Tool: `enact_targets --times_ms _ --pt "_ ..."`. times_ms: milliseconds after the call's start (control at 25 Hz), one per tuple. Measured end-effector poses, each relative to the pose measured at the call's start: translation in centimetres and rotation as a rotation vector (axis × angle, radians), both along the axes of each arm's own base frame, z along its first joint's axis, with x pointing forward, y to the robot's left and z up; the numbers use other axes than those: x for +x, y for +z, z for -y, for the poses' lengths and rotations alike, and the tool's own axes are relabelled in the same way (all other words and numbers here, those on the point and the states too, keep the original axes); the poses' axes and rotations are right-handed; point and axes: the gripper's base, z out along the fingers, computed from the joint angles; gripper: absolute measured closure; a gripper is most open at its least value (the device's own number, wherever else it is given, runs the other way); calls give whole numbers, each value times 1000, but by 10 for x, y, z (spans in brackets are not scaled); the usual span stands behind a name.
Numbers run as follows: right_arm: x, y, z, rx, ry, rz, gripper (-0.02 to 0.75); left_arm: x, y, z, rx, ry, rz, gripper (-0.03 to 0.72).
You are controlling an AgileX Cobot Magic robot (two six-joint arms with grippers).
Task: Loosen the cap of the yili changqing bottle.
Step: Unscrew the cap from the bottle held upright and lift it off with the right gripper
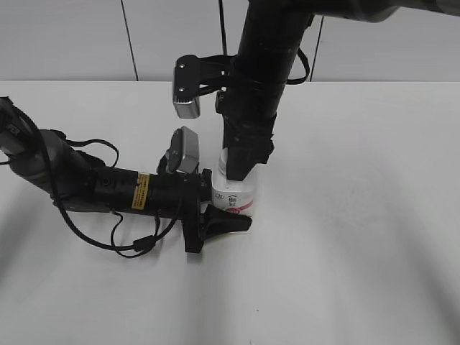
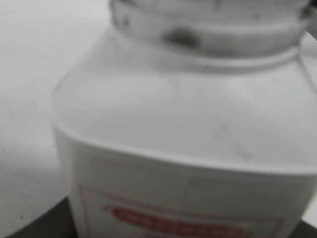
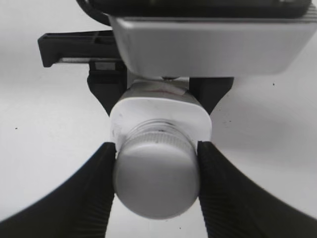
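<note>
The right gripper [image 3: 156,171] clamps the cap [image 3: 156,181] between its fingers; below, the left gripper [image 1: 224,208] clasps the yili changqing bottle [image 1: 237,198] (contents unseen).

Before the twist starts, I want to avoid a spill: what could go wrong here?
The right pincer pinches the cap only on two sides, so it may slip on the ribs. The left pincer holds the bottle low, so it could turn or tip with the cap.

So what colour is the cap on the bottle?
White, plain and unmarked. The cap shows best in the right wrist view, above the bottle.
</note>
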Motion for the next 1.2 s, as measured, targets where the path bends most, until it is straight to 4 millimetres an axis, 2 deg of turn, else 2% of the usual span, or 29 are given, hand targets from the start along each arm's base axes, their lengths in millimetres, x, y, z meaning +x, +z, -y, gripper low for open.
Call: enact_targets --times_ms 360,640,920,1200 --pt "-2 15 3 8 6 37 349 0 0 0 -1 0 -5 287" --pt "-2 17 5 -11 -29 47 349 0 0 0 -2 -1 -5 287" --pt "-5 37 10 -5 -161 66 349 0 0 0 -3 -3 -5 287" --pt "-2 40 15 1 -395 15 349 0 0 0 -2 -3 -4 287"
